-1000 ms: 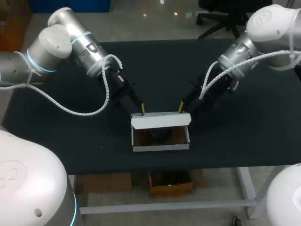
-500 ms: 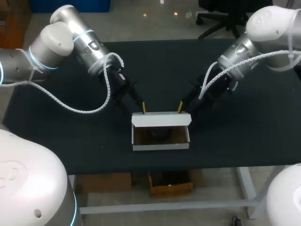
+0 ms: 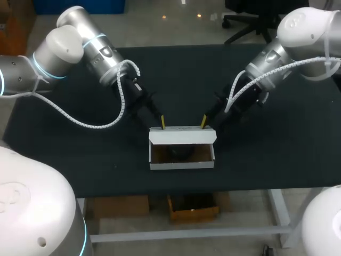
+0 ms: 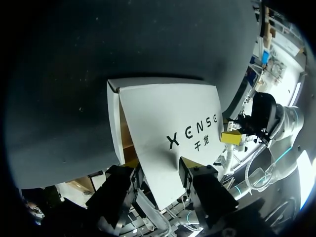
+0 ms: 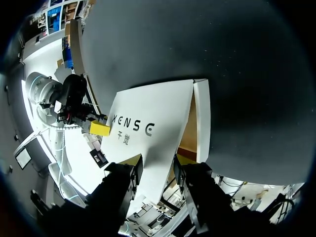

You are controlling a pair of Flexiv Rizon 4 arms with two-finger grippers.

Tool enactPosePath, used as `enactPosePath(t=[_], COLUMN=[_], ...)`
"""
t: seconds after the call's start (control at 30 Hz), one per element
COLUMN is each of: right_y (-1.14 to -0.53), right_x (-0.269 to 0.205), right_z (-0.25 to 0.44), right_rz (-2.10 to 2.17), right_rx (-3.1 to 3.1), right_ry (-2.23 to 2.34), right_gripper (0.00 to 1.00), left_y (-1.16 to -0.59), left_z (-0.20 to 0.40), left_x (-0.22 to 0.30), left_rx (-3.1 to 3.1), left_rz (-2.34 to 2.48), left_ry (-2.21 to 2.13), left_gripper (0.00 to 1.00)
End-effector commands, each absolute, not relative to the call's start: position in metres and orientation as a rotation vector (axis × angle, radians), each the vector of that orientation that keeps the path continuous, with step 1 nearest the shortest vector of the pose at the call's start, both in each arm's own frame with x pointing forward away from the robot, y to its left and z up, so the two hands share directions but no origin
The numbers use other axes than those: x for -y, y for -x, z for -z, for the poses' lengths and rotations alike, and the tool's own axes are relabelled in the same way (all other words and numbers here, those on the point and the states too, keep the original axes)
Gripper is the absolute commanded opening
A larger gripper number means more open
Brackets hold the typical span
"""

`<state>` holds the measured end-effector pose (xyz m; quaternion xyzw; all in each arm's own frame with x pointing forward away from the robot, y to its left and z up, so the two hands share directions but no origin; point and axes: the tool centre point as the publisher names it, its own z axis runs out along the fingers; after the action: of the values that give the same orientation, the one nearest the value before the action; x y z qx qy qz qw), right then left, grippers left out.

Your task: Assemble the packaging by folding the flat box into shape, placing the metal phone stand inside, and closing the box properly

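White cardboard box (image 3: 182,164) near the front edge of the black table (image 3: 277,154), with its white lid flap (image 3: 182,136) upright at the back. Inside, what seems the dark metal phone stand (image 3: 178,153), hard to make out. Left end effector (image 3: 162,121) and right end effector (image 3: 204,121) at the flap's top edge, jaws apart, not clamped on it.

Danger with an uneven push: may twist the flap, or slide the light box toward the front edge. May also jam the flap on the stand. Wide room behind and at both sides, little in front.
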<state>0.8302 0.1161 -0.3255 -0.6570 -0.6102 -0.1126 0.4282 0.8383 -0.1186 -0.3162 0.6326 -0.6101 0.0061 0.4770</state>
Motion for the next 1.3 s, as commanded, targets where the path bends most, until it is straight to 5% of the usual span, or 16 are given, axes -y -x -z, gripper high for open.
enactPosePath(t=[0.03, 1.3], right_y=[-0.831, -0.821], right_x=[-0.123, -0.117], right_z=[0.326, 0.342], right_rz=[0.279, 0.268], right_rx=[1.528, 1.518], right_ry=[1.636, 1.622], right_gripper=[0.38, 0.43], left_y=[-0.839, -0.83], left_z=[0.317, 0.327], left_x=[0.123, 0.119], left_rx=[1.493, 1.541], left_rz=[-0.013, -0.058], left_ry=[-1.541, -1.557], left_gripper=[0.46, 0.49])
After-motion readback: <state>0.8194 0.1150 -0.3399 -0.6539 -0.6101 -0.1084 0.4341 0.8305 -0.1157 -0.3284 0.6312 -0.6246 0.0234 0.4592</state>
